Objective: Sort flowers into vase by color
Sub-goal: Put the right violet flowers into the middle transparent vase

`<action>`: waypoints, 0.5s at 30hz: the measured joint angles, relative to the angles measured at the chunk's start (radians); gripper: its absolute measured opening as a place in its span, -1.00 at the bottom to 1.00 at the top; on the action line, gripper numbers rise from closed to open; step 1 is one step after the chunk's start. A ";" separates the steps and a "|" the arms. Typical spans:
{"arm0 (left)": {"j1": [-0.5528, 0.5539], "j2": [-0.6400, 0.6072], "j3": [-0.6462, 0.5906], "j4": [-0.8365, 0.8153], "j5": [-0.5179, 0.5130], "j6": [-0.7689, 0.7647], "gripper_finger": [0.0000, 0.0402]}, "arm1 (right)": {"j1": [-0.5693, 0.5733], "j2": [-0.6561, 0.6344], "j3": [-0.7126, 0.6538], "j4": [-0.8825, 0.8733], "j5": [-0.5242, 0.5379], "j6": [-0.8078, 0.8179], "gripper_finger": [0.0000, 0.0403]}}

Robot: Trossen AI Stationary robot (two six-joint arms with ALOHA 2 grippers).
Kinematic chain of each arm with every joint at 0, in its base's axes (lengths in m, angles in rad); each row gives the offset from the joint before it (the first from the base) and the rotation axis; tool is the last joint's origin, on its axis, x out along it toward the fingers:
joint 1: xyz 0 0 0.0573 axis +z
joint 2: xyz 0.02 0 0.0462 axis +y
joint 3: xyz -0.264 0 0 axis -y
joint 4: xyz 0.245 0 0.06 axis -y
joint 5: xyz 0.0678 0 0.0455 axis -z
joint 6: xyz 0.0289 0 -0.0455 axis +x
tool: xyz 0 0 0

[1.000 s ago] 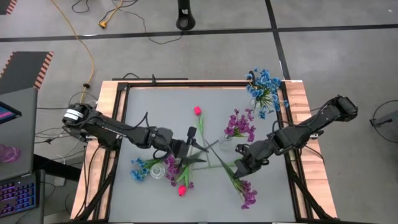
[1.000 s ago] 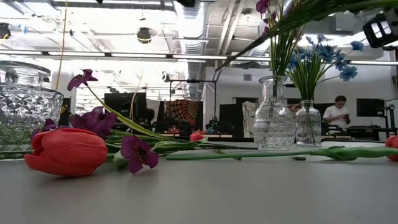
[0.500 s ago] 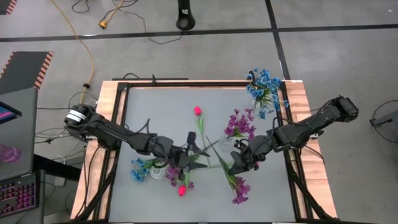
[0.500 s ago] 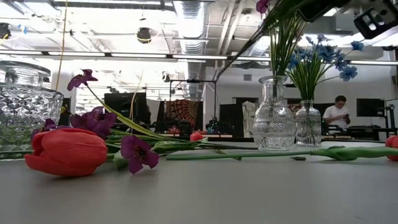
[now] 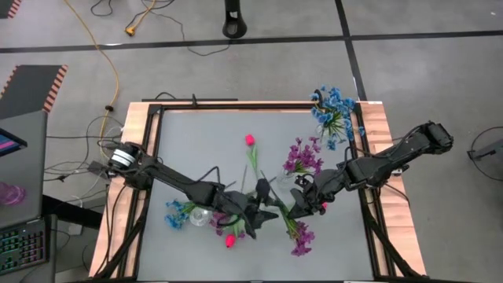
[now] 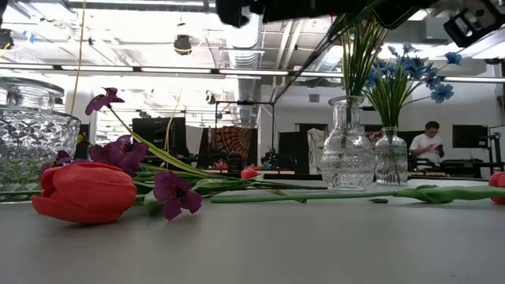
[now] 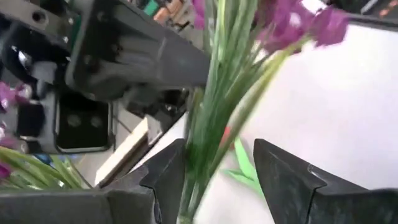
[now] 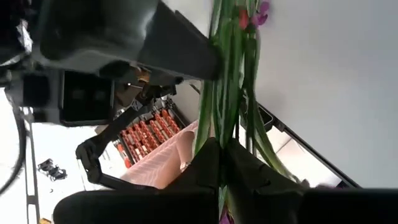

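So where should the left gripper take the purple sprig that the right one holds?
Probably on the purple sprig's green stems, clear of the soft blossoms, opposite the right gripper pinching them. They run straight between the left gripper's open fingers.

No text, label, brand name, number or sign can be read anywhere in these views. Nothing legible shows on the grey table top, the clear glass vases, the flowers or the dark robot arms. The room behind the table holds screens and equipment, but any markings there are too small or blurred to make out.
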 joint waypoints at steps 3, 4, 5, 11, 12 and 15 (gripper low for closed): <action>-0.004 0.036 0.029 -0.006 -0.071 0.035 -0.11 | -0.003 0.000 0.000 0.006 0.000 0.000 -0.80; -0.005 0.050 0.039 -0.009 -0.100 0.045 -0.11 | -0.003 0.000 0.000 0.006 0.000 0.000 -0.80; -0.005 0.059 0.046 -0.007 -0.122 0.053 -0.11 | -0.003 0.000 0.000 0.006 0.000 0.000 -0.80; -0.003 0.064 0.050 -0.005 -0.162 0.053 -0.11 | -0.003 0.000 0.000 0.008 0.000 -0.003 -0.80; -0.004 0.064 0.050 -0.006 -0.161 0.052 -0.12 | -0.003 0.000 0.000 0.008 0.000 -0.004 -0.80; -0.006 0.064 0.050 0.001 -0.160 0.052 -0.19 | -0.003 0.000 0.000 0.008 0.000 -0.019 -0.80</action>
